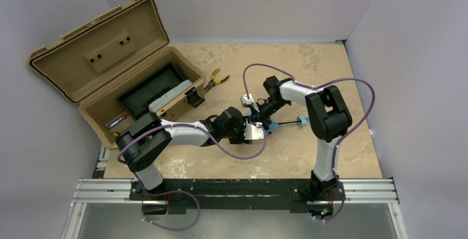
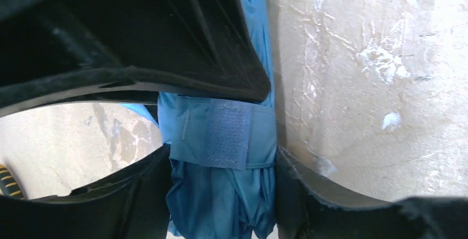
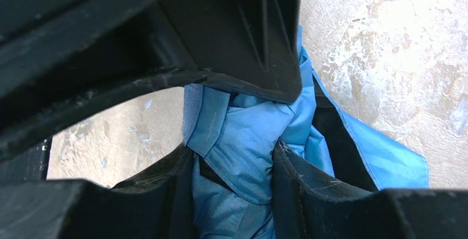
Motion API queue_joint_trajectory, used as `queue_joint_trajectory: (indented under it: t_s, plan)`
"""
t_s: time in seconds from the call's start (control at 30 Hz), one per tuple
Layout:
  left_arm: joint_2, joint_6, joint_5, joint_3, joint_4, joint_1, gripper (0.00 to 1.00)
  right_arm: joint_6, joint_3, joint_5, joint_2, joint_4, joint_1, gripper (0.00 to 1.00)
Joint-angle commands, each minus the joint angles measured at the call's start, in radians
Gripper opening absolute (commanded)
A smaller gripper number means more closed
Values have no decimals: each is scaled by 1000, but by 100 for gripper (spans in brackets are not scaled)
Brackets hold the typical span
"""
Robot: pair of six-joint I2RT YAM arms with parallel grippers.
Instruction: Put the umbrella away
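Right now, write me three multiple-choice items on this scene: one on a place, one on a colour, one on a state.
1. The pliers lie:
A) inside the toolbox
B) on the table beside the toolbox
C) at the table's far right edge

2. The fabric of the umbrella is:
A) red
B) green
C) blue

3. The lid of the toolbox is:
A) open
B) shut
C) taken off

Answers:
1 B: they rest on the tabletop just right of the box.
2 C: both wrist views show blue cloth.
3 A: it stands tilted back, with the inside of the box showing.
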Motion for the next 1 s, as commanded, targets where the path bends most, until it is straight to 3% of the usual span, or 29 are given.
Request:
queue_joint_trajectory:
  t_s: [0.0,0.1,0.2,0.27,0.33,0.37,0.4,0.7,0.83,0.97]
  plan:
    - [61,-12,27,50,-63,7,47,2,-50,114,91,-84,19,0]
    - [89,-26,33,71,-93,7,32,11,-40,94,90,-84,18,0]
    - [111,-49,42,81,-99,7,35,13,-35,78,83,-81,18,0]
    - [130,-63,51,96,-114,7,30,17,-32,75,80,-80,17,0]
    - [151,-71,57,119,-140,10,15,19,-30,75,77,-76,16,2]
    - [160,-75,57,128,-154,13,3,21,-30,76,71,-72,13,4]
    - [167,-84,56,132,-160,16,0,23,-31,76,66,-69,9,6]
    - [183,-179,135,175,-310,81,0,-22,20,25,-19,-111,-99,46]
    - [220,-216,153,225,-381,103,0,-75,68,0,-57,-163,-161,70]
    - [233,-231,157,236,-405,105,0,-124,112,-16,-81,-211,-226,75]
